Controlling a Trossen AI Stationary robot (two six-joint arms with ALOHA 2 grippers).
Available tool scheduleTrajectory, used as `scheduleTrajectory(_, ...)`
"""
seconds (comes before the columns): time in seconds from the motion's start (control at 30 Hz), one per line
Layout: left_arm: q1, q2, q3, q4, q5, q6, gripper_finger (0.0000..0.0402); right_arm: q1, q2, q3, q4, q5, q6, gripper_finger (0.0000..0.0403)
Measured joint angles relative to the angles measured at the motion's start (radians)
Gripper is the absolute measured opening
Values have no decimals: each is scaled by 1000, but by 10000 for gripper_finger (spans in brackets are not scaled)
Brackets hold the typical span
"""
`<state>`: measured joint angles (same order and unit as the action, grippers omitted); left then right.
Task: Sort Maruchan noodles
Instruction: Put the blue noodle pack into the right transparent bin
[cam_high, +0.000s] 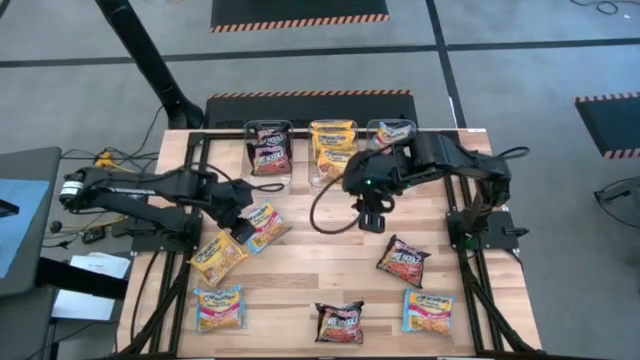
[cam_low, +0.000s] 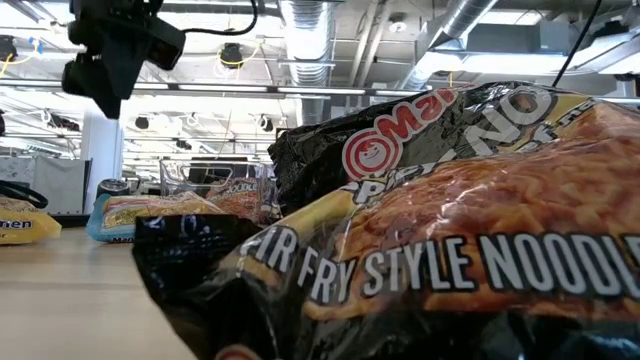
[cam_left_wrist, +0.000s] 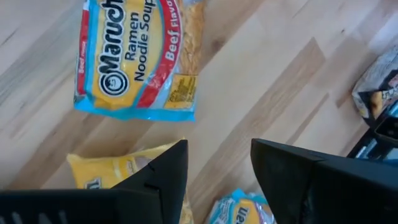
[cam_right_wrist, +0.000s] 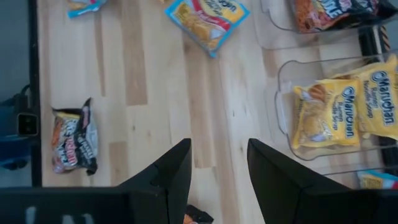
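Observation:
Six Maruchan packets lie flat on the wooden table: a blue-yellow one (cam_high: 262, 225), a yellow one (cam_high: 218, 257), two more blue-yellow ones (cam_high: 218, 307) (cam_high: 428, 310), and two dark red-black ones (cam_high: 340, 322) (cam_high: 403, 262). My left gripper (cam_high: 240, 228) is open and empty, hovering between the yellow packet (cam_left_wrist: 118, 171) and the blue-yellow packets (cam_left_wrist: 134, 59). My right gripper (cam_high: 370, 220) is open and empty above bare wood near the table's middle (cam_right_wrist: 217, 168). The dark packet (cam_low: 450, 220) at the near edge fills the low view.
Three clear tubs stand along the far edge: the left tub (cam_high: 269, 148) holds dark packets, the middle tub (cam_high: 332, 150) (cam_right_wrist: 342, 112) holds yellow packets, the right tub (cam_high: 392, 132) holds a blue-yellow one. A black cable (cam_high: 318, 215) loops under the right arm. Bare wood lies mid-table.

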<state>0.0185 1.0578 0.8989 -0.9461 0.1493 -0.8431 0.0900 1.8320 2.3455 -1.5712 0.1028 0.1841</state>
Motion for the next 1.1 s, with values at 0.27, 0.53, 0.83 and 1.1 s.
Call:
scheduleTrajectory(0.27,-1,46,-67,127,-102,19,180,35,0,0,0,0,3,179)
scheduleTrajectory(0.53,0,120,-71,188,-207,102,181,18,9,-1,1,1,28,179)
scheduleTrajectory(0.83,0,232,-71,189,-273,125,181,-1,9,-1,0,2,83,179)
scheduleTrajectory(1.1,-1,361,-71,204,-262,107,181,-15,22,0,10,2,89,179)
